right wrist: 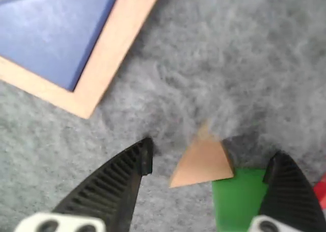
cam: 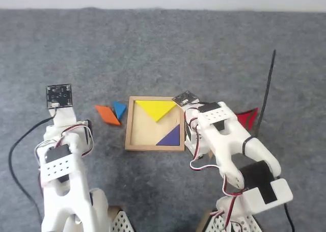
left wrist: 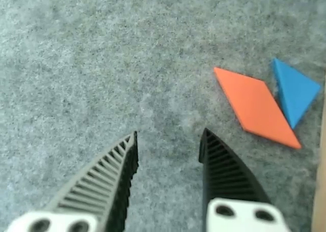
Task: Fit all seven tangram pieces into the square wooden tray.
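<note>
– While the right gripper [right wrist: 213,151] hangs low over the grey carpet [right wrist: 244,53], its jaws are spread wide with nothing held, and a small tan triangle [right wrist: 204,160] lies right between them!
– What's next to that one?
– A green piece [right wrist: 237,199], touching the tan triangle's edge and close by one finger. Out past the fingertips, a corner of the wooden tray [right wrist: 109,53] sits near, with the dark blue triangle [right wrist: 56,33] tucked into that corner.
– Over to the other side, then.
– Left gripper [left wrist: 169,135]: jaws parted too, empty, above bare carpet. Ahead of it lie the orange parallelogram [left wrist: 257,108] and the light blue triangle [left wrist: 294,89], just beside each other, both outside the tray.
– And from above?
– The tray lies between the two arms. The yellow triangle [cam: 155,108] sits against the middle of its far edge, point toward the centre. The dark blue one fills the near corner on the right arm's side, and the remaining floor is bare wood. Orange and light blue lie just off the tray's left wall. A red piece [cam: 248,118] lies out to the right, beyond the right arm, beside a black cable [cam: 267,89].
</note>
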